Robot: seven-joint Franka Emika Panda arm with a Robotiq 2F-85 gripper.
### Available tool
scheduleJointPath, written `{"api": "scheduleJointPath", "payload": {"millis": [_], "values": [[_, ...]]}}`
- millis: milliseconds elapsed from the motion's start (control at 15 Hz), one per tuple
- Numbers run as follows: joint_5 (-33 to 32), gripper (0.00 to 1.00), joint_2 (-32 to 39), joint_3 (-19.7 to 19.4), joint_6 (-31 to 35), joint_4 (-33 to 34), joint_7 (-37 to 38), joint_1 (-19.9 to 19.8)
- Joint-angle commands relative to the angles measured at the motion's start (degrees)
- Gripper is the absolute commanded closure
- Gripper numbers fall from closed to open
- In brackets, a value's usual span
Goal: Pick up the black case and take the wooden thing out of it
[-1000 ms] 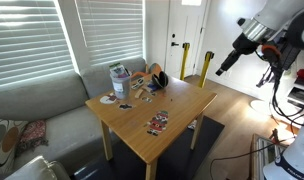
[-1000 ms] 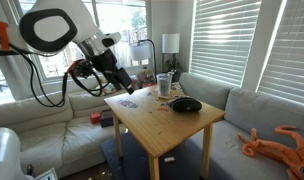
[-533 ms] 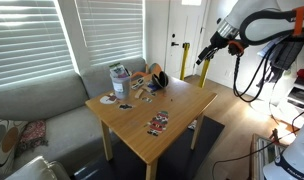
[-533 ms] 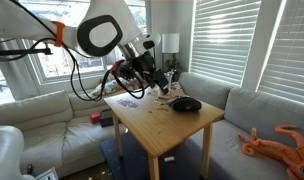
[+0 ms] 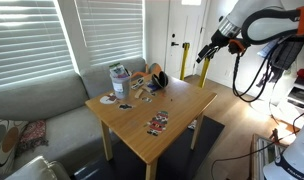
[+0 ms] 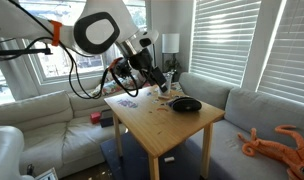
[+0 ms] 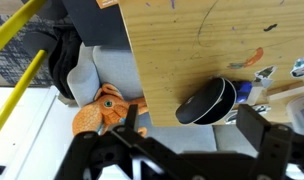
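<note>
A: Wrist view: the table [image 7: 192, 40] fills most of it, w/ the black case [image 7: 205, 102] lying right at its edge on the sofa [image 7: 102, 75] side. Our gripper [image 5: 205, 50] hangs in the air off the table's opp. side, well apart from the case. Fingers are spread, nothing betw. them.

B: How do we reckon the case handles?

A: Prob. light, w/ a semi-stiff shell. It's smooth & rounded, so it could slip in the pinch or skid off the edge if we nudge it. We'd close across its narrow width, near the black rim, not over the domed part.

B: And the containers?

A: Two. The case reads as open. The wooden thing is visible, on the table beside it. The grey-white cup [image 5: 119, 78] stands upright near the case, its contents too small to tell. A few small loose bits lie on the tabletop around them.
</note>
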Motion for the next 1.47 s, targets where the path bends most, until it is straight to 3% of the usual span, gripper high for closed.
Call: {"api": "scheduleJointPath", "payload": {"millis": [0, 67, 267, 400, 600, 667, 733, 800, 1200, 1400], "values": [[-4.6, 0.0, 13.2, 6.9, -2.7, 12.0, 15.0, -4.6], [-6.7, 0.0, 15.9, 8.9, -4.9, 14.9, 18.2, -6.0], [-13.3, 0.0, 25.3, 9.9, -13.5, 24.2, 26.3, -4.2], [-9.6, 0.0, 32.2, 7.4, -14.6, 30.4, 23.6, -0.3], [-9.3, 0.0, 40.5, 4.9, -13.7, 39.4, 21.7, 3.5], [-9.6, 0.0, 43.0, 7.1, -13.9, 42.2, 22.4, 1.2], [-8.8, 0.0, 45.1, 3.2, -14.4, 44.9, 22.3, 5.0], [-8.9, 0.0, 47.1, 2.4, -14.9, 47.3, 22.6, 5.6], [-8.6, 0.0, 54.7, -3.1, -17.8, 54.8, 23.4, 9.3], [-8.0, 0.18, 56.8, -4.2, -19.1, 55.5, 23.7, 10.3]]}}
